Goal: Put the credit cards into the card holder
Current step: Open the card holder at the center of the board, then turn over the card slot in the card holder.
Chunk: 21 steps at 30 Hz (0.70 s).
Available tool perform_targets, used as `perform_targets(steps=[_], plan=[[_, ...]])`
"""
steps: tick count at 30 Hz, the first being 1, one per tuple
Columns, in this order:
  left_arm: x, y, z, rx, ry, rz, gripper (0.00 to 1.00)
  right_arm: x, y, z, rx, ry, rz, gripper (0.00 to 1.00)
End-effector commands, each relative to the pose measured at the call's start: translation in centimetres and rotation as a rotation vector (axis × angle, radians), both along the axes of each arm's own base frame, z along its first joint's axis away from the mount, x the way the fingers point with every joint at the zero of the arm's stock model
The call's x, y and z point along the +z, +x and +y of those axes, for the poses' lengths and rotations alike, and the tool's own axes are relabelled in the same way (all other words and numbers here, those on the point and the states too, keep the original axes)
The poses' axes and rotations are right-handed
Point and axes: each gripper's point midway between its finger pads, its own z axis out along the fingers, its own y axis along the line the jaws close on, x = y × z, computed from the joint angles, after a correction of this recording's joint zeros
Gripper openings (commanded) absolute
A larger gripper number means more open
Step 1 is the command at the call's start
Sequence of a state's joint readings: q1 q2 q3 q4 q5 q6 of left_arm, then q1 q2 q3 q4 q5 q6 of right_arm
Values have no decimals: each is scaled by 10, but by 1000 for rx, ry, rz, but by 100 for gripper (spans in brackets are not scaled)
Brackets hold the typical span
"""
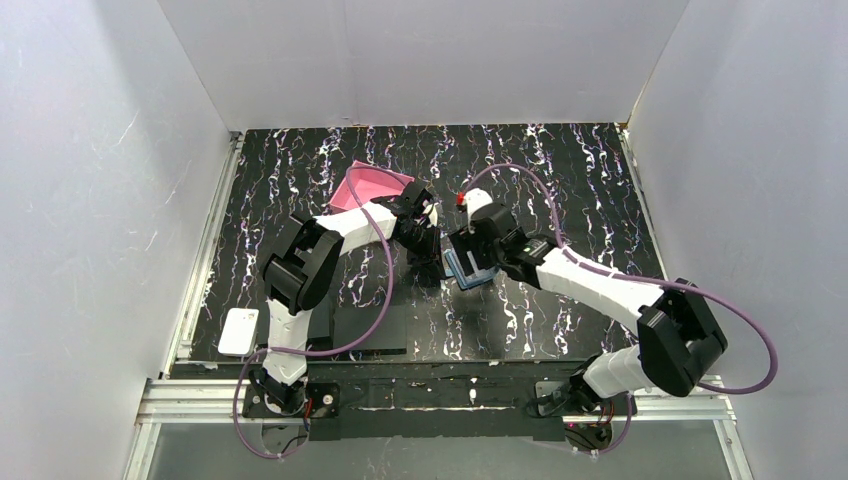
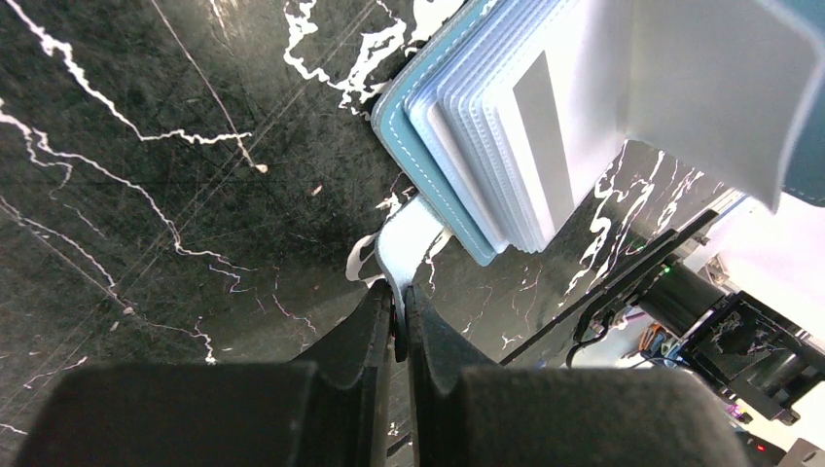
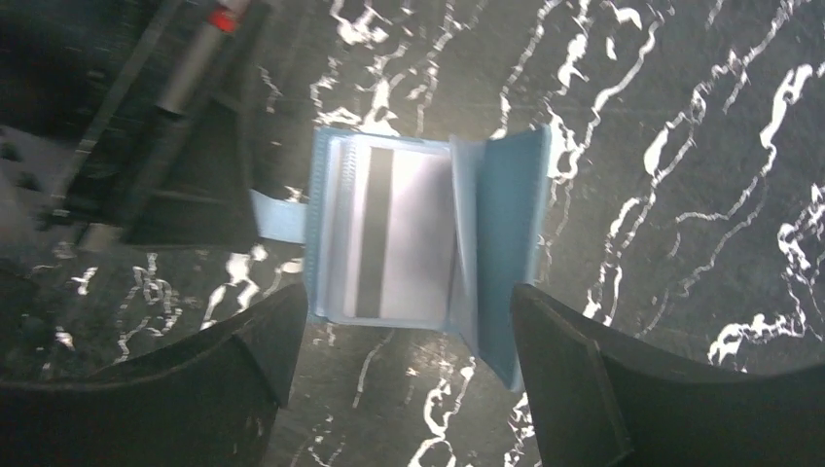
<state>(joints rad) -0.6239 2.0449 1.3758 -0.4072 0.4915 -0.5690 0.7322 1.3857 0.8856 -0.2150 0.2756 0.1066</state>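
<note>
- A white card (image 1: 238, 331) lies at the lower left edge of the counter (image 1: 560, 170), close beside the left arm's base.
- Mid-frame, the left hand (image 2: 400, 321) is clamped on the strap (image 2: 413, 238) of the open blue holder (image 3: 506, 214).
- The right hand (image 3: 399, 341) is spread wide, with the holder between its fingers.
- A striped card (image 3: 389, 233) sits in a sleeve of the holder.
- A pink box (image 1: 372, 185) lies beyond, at upper centre.

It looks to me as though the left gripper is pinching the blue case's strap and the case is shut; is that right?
Not quite. The left gripper does pinch the strap of the blue case, but the case is open, not shut. The right wrist view shows its cover folded back and a card with a black stripe in a clear sleeve.
</note>
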Motion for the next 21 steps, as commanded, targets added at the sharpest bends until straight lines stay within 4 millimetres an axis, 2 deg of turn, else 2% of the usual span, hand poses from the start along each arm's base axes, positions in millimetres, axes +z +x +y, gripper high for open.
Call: perform_targets(steps=[1,4,5,8,10,11,13,15,17,19,21], plan=[[27,4,-6,-14,-53,-36,0,17,3,23,57,-10,-41,76],[29,4,-7,-14,-59,-35,0,11,3,32,72,4,-24,36],[29,4,-7,-15,-59,-37,0,11,3,32,67,-1,-26,31],[29,4,-6,-15,-54,-40,0,18,0,37,86,-18,-54,50],[29,5,-6,-15,-55,-40,0,21,-5,45,120,-16,-54,52],[29,5,-7,-16,-57,-39,0,21,-7,48,128,-4,-42,49],[30,5,-7,-15,-60,-39,0,14,-14,57,152,37,-8,31],[30,4,-7,-16,-59,-40,0,4,-21,66,182,78,32,21],[30,4,-7,-16,-59,-42,0,-8,-21,65,170,71,48,23],[30,4,-7,-17,-58,-41,0,-17,-14,57,133,24,26,42],[29,4,-7,-17,-58,-39,0,-23,-9,48,117,-70,-7,55]])
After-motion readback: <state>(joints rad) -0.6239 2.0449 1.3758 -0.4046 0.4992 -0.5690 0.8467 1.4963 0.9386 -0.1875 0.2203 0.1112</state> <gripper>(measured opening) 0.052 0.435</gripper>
